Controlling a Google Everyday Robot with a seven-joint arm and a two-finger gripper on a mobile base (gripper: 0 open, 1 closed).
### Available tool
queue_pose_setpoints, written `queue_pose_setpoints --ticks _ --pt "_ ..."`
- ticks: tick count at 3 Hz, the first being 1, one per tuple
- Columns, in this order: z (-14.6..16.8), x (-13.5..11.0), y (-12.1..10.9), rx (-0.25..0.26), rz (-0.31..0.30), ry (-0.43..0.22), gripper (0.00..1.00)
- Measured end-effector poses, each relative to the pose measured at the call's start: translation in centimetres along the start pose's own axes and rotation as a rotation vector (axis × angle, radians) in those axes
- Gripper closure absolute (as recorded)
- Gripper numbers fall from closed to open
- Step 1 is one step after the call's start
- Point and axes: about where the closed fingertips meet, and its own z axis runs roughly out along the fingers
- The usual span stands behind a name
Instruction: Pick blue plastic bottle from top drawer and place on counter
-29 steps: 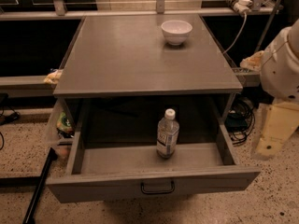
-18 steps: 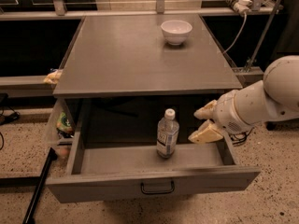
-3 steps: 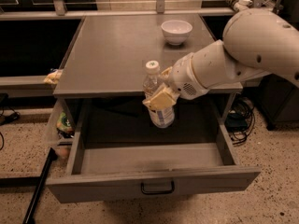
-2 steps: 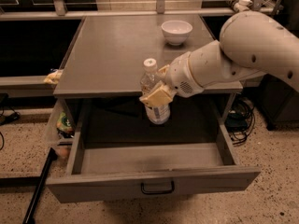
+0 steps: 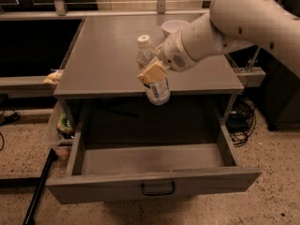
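Blue plastic bottle (image 5: 159,91) hung tilted, clamped in the tool (image 5: 151,72), above the tabletop (image 5: 103,55) front edge, over the open top drawer (image 5: 140,159).

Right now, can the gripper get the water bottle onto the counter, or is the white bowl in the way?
Probably yes. The gripper, shut on the blue plastic bottle, hangs at the front edge of the counter; the white bowl sits far back, leaving bare surface.

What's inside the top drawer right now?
The top drawer shows a bare floor. Its rear, under the counter, is dark and partly covered by the blue plastic bottle, which the gripper holds above it, jaws shut on it.
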Motion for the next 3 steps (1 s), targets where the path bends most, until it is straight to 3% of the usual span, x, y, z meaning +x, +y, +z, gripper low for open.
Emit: queue_pose_setpoints --ticks 1,2,3 --pt "-1.4 -2.9 -2.8 0.043 0.032 0.030 1.00" --pt "-1.6 -4.5 -4.7 0.060 0.059 0.019 1.00" --pt "-0.5 -4.2 -5.6 0.060 0.097 -0.030 1.00"
